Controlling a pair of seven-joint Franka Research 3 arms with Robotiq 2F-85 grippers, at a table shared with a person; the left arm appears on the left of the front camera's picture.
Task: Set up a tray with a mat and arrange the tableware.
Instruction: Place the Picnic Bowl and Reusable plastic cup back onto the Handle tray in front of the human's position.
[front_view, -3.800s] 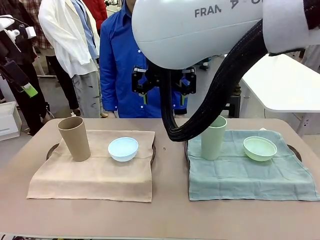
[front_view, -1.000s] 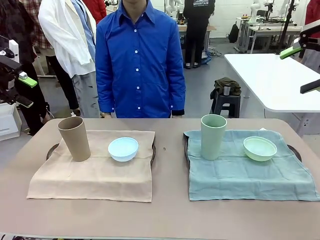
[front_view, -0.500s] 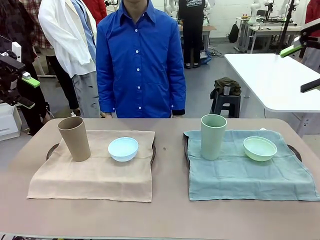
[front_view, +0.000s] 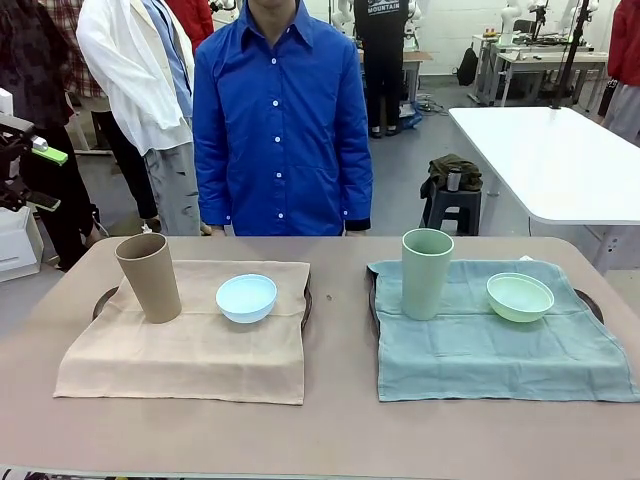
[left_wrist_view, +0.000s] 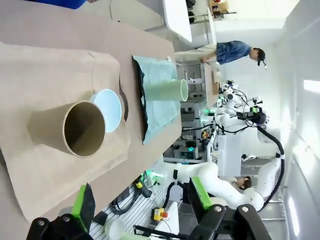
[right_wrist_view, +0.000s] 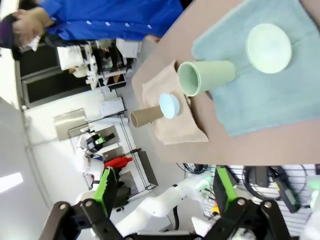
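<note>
- Closest to you in the front view is the bare front strip of the table (front_view: 320, 440), running along the bottom of the frame.
- Lower left of the frame: the tan mat (front_view: 190, 345) lies flat over a dark tray (front_view: 306, 305) whose edge peeks out at its right side.
- Lower right: the green mat (front_view: 495, 345) covers another dark tray, whose rim (front_view: 590, 300) you can spot at the far right.
- Toward the back of the tan mat you've got the tan cup (front_view: 149, 277) upright at the left, and the light blue bowl (front_view: 246, 297) near it on the right, not touching.
- On the green mat, the pale green cup (front_view: 427, 272) stands upright at the back left corner, and the pale green bowl (front_view: 519, 296) sits well apart to its right.
- The left gripper (left_wrist_view: 142, 207) hangs high over the tan side in its wrist view, fingers spread wide with nothing between them. You can also catch it at the left edge of the front view.
- The right gripper (right_wrist_view: 162, 192) is likewise gaping, holding nothing, looking down at both mats.
- Farthest back, top centre, a person in a blue shirt (front_view: 280, 120) stands at the far edge of the table.
</note>
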